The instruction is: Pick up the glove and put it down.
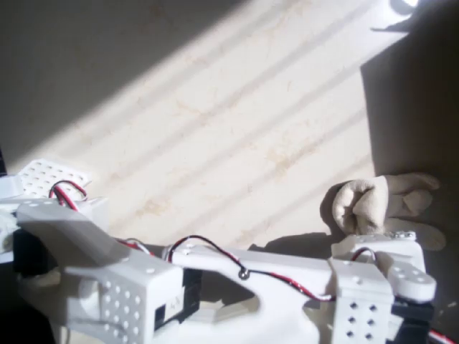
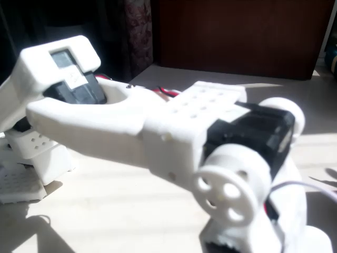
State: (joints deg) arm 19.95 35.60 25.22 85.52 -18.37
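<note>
One glove, one white arm, sunlit pale table.

In the overhead view you have a single cream glove (image 1: 384, 202) at the right side of the table (image 1: 237, 129), lying half in sun and half in the dark shadow that covers the right edge. Its long axis runs roughly left to right: the bunched, rounded end faces left into the light, and the stubby fingers point right into the shade. The arm (image 1: 237, 283) stretches across the near edge of that view from left to right, with red and black wires along its top, and its wrist end sits just beside the glove's near side, possibly touching it. The gripper (image 1: 401, 247) is there, but you cannot tell whether its jaws are apart or together. In the fixed view the arm (image 2: 158, 132) is blurred and close. No writing is readable.
</note>
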